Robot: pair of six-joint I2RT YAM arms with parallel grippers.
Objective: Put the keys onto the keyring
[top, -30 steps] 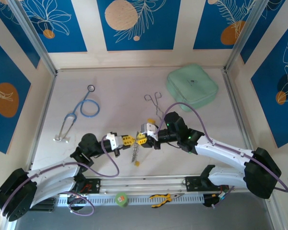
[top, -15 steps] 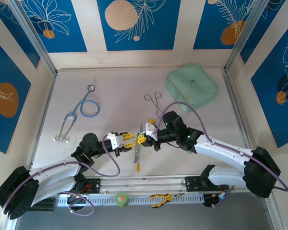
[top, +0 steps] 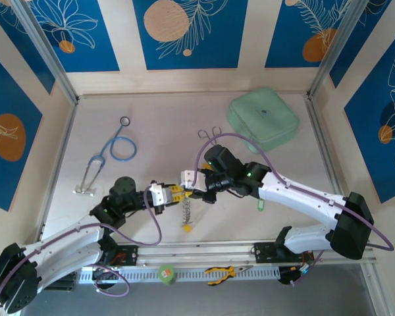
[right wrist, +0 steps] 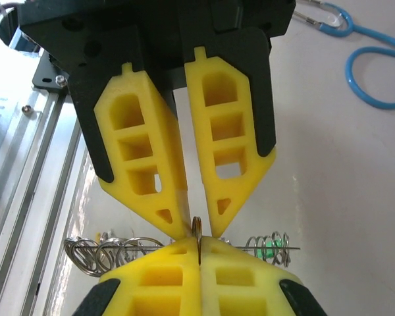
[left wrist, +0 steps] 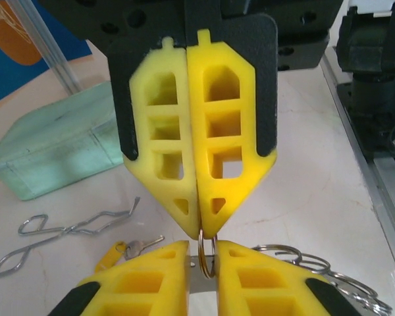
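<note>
**A:** Where is the keyring [top: 188, 209]?

**B:** By the near edge of the desk [top: 158, 118], about halfway along. It runs in a line toward that edge, with a yellow key [top: 185, 227] at its near end.

**A:** Is there any other key on it?

**B:** A green key [right wrist: 270, 249] sits among its little wire coils.

**A:** What is the right gripper [right wrist: 199, 242] doing?

**B:** Its fingers are pressed tight together on one small loop [left wrist: 208, 253] of the keyring.

**A:** And the left gripper [left wrist: 202, 247]?

**B:** It is tip to tip with the right one. Its fingers are only a little way apart, and that same loop stands in the gap. I cannot tell if the pads touch it.

**A:** What is farther back?

**B:** Silver forceps [top: 210, 135] lie in the middle. A blue stethoscope [top: 116, 149] lies toward the left edge. A pale green pouch [top: 263, 122] sits near the far right corner.
</note>
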